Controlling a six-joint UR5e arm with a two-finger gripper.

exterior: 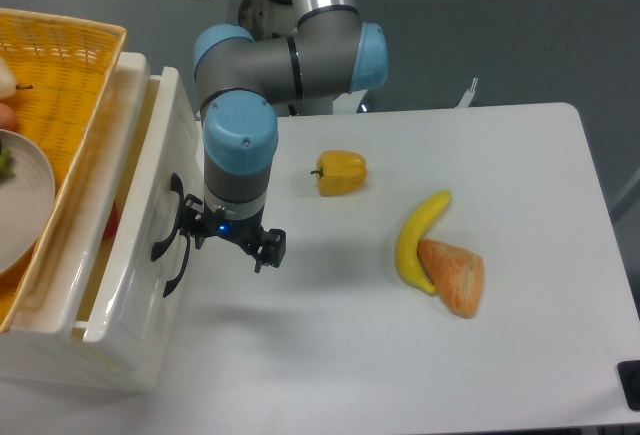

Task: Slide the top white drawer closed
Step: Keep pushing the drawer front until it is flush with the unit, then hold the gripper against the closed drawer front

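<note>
Pincer (228, 240) splayed wide, empty, one finger at the curved black handle (170, 235) of the top white drawer (140, 245). Glossy, deep plastic tray, flat-fronted, it sits at the table's left edge, partly open beside the woven yellow basket (60, 85).

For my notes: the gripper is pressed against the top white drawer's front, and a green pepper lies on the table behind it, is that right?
Not quite: the pepper is yellow, not green, as the camera view shows. The gripper is indeed against the top white drawer front by its black handle.
</note>
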